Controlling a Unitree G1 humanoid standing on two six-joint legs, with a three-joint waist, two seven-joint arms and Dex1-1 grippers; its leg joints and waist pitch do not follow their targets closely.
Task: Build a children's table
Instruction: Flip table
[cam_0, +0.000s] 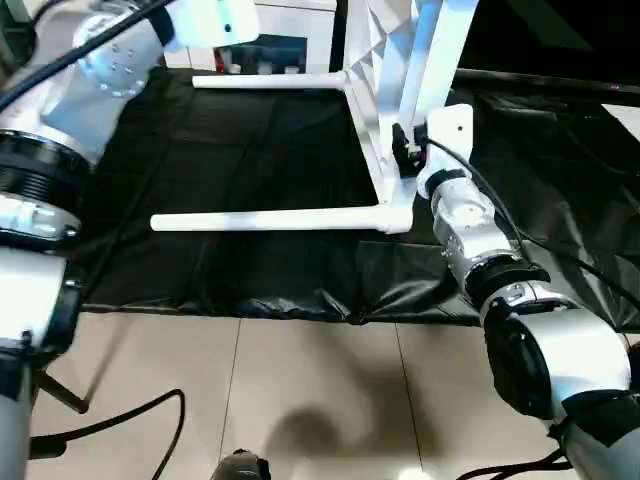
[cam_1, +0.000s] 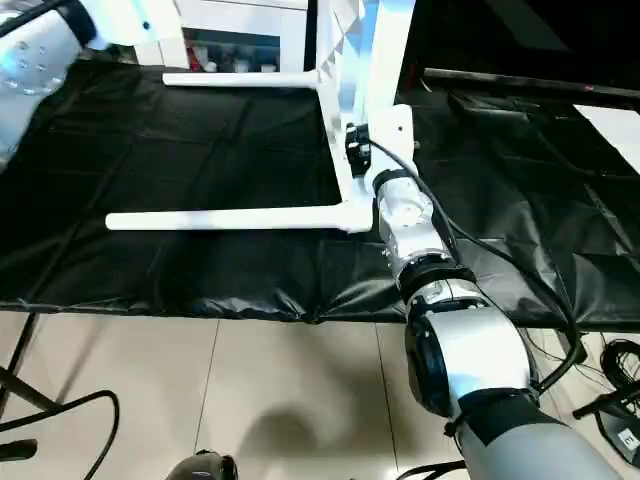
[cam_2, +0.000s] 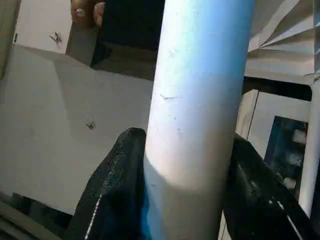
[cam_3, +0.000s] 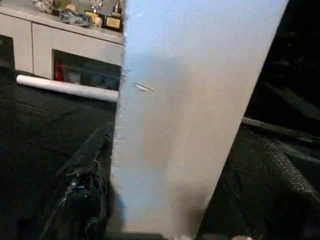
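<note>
Tabletop on edge on black sheet; L pincer pinching leg, R pincer astride edge.

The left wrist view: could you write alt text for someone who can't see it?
A thick white tube leg of the children's table runs up the middle of the picture, clamped between the two black fingers of the robot's left gripper. The table top's ribbed underside shows behind it, and a person's fingertips show at the picture's edge.
</note>
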